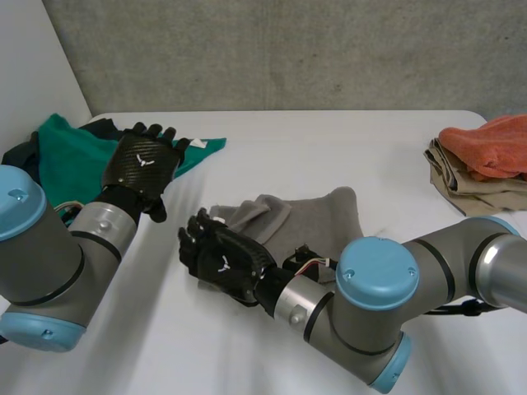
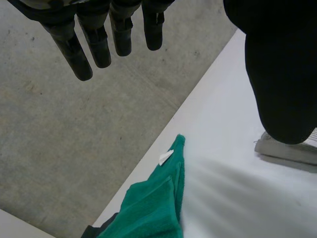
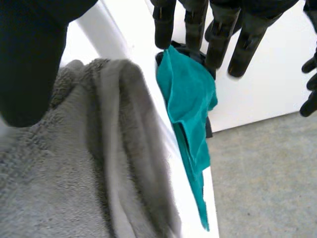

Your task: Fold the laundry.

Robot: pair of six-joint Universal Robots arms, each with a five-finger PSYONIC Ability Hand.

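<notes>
Judging by the nap, the grey towel (image 1: 317, 216) can be expected to be soft, thickish and floppy, so it'll sag wherever it isn't supported. It's lying rumpled near the middle of the surface (image 1: 346, 140), with one end rolled over on itself. The right hand (image 1: 221, 257) is held at that rolled end, fingers straight and relaxed, nothing gripped; whether it's touching the pile can't be told. The left hand (image 1: 142, 164) is raised over the green cloth (image 1: 70, 156) at the far left corner, fingers straight and empty too. Two corners of one edge should probably be pinched, and the fuzzy pile shouldn't slip much. An orange towel (image 1: 492, 141) is stacked at the right edge.
</notes>
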